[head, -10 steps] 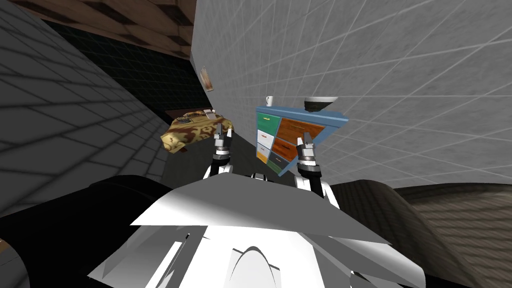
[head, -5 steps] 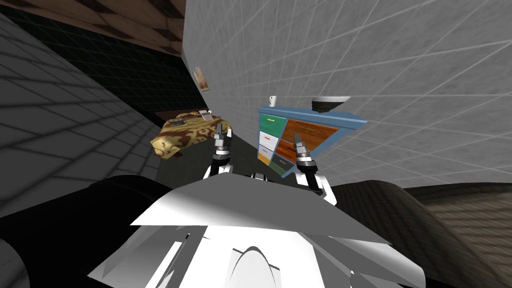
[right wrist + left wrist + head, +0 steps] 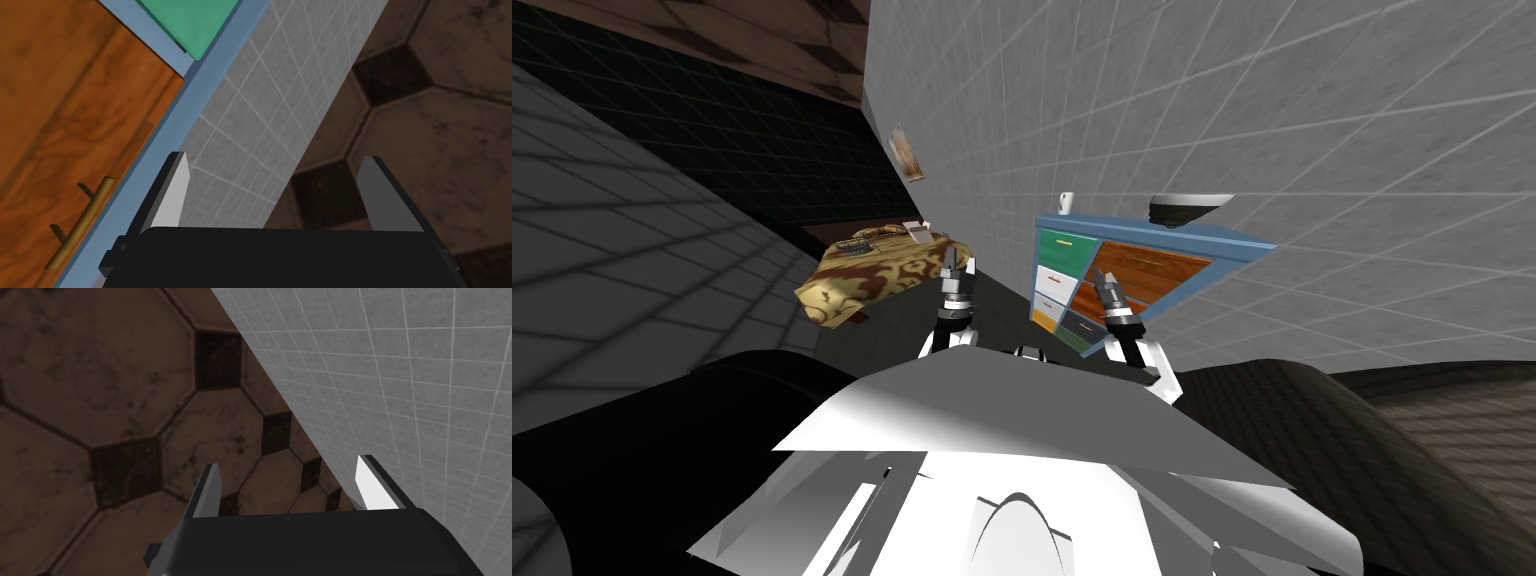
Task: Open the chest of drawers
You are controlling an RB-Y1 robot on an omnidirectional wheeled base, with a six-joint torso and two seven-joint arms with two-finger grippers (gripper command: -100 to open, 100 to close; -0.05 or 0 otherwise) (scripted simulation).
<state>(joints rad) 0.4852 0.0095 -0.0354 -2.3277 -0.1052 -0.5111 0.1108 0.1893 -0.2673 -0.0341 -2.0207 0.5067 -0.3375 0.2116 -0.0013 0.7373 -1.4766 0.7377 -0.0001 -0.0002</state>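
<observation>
Right wrist view crops the chest of drawers point(image 3: 75, 100) at its blue edge; right gripper point(image 3: 275, 157) and left gripper point(image 3: 289, 462) both spread apart.

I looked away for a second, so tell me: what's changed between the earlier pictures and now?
I have moved, so the chest of drawers sits further right and looks larger in the head view. My right gripper has tilted leftward toward it, open, holding nothing. The left gripper stays raised and open; the drawers still look shut.
</observation>
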